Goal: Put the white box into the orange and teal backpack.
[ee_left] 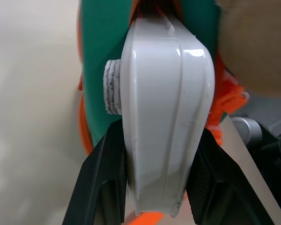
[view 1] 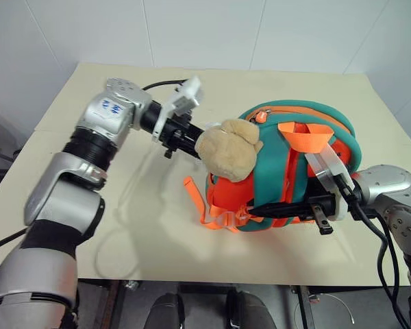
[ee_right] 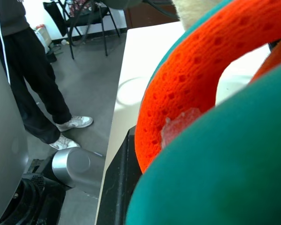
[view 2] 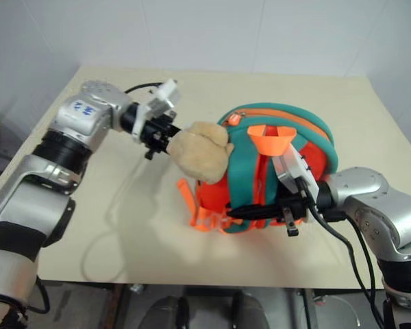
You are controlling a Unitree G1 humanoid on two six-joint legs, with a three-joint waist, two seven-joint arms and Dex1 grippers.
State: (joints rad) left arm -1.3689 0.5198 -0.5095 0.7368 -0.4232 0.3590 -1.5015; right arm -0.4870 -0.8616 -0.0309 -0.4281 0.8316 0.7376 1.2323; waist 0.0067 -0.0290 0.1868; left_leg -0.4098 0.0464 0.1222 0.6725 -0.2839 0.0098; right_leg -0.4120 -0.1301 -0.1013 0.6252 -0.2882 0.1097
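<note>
Right tool on backpack, plush toy before left tool.

A pale cream table with a plain, matte top is seen against a white wall. The orange and teal backpack is stood on it right of centre, its loose orange straps spread flat on the tabletop on its left side.

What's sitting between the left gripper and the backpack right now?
The white box, clamped in the left gripper, its far end at the backpack opening in the left wrist view. The head views show the plush toy there.
</note>
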